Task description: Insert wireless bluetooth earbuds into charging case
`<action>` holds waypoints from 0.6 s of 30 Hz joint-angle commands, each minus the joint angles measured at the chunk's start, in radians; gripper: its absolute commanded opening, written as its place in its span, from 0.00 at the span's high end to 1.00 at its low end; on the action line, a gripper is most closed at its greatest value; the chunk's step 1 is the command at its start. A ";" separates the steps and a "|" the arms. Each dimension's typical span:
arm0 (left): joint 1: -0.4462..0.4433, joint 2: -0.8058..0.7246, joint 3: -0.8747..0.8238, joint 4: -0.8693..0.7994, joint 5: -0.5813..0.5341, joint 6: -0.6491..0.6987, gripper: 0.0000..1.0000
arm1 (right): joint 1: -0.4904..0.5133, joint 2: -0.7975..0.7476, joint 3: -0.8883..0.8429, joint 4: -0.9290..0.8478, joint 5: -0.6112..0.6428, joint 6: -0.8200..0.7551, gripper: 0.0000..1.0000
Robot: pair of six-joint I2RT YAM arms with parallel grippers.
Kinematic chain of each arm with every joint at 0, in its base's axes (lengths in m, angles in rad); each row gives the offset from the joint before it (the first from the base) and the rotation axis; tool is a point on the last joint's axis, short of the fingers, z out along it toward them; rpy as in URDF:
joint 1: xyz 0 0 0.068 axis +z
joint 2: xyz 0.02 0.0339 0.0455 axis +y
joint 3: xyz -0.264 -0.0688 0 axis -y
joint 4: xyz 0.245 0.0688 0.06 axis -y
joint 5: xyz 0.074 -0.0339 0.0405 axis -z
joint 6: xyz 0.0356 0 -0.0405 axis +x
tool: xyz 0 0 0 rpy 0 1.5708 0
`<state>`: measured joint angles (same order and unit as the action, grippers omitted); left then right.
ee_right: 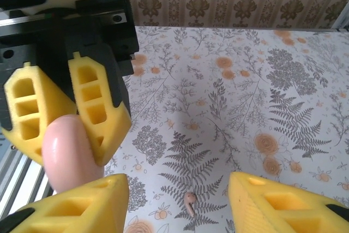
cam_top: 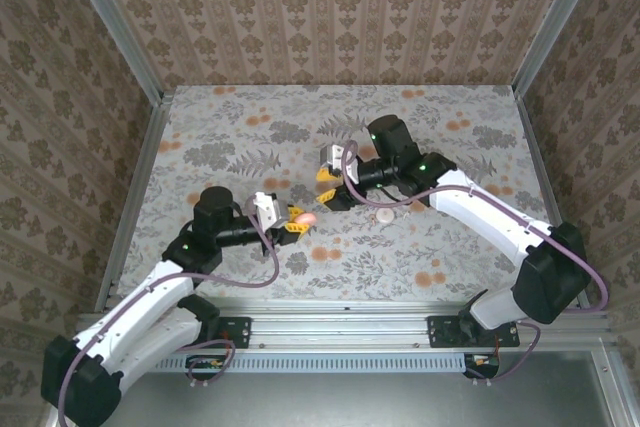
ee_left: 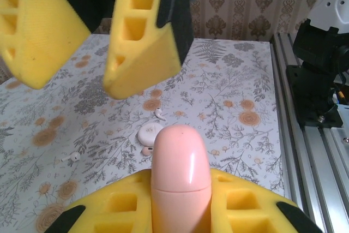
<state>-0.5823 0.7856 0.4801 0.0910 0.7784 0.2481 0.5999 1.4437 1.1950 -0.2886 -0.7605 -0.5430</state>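
Nothing inserted yet: left gripper [cam_top: 298,220] grips the pink case [ee_left: 180,162], seemingly unopened; right gripper [ee_right: 177,200] gapes empty; earbuds [ee_left: 160,114] lie on the table [ee_left: 229,135].

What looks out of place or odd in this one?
Nothing is damaged, but one earbud lies loose beside the cream-white disc and the other earbud off alone on the table, scattered rather than paired. The left hand holds a pink rounded piece aloft.

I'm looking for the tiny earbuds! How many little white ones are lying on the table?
2. The far earbud lies just beyond the cream-white disc; the near earbud lies apart, off to the disc's left. More may be hidden.
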 commanded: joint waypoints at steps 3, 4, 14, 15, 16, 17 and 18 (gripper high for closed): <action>0.022 -0.007 -0.056 0.218 0.039 -0.120 0.91 | 0.001 -0.076 -0.073 0.049 -0.148 0.038 0.43; 0.022 -0.006 -0.063 0.240 0.046 -0.127 0.91 | 0.002 -0.075 -0.083 0.049 -0.176 0.028 0.45; 0.022 0.008 -0.057 0.297 0.088 -0.143 0.93 | 0.017 0.015 -0.017 -0.011 -0.291 0.022 0.50; 0.022 0.009 -0.057 0.301 0.085 -0.145 0.92 | 0.022 0.022 -0.010 -0.021 -0.293 0.015 0.50; 0.022 0.010 -0.058 0.307 0.087 -0.145 0.92 | 0.027 0.027 -0.006 -0.027 -0.293 0.010 0.50; 0.022 0.010 -0.058 0.309 0.088 -0.147 0.92 | 0.031 0.033 -0.002 -0.030 -0.293 0.006 0.51; 0.022 0.009 -0.058 0.311 0.087 -0.147 0.92 | 0.034 0.038 0.002 -0.033 -0.293 0.005 0.52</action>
<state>-0.5655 0.7925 0.4236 0.3515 0.8349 0.1226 0.6205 1.4643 1.1587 -0.2836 -0.9947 -0.5198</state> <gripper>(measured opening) 0.207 0.485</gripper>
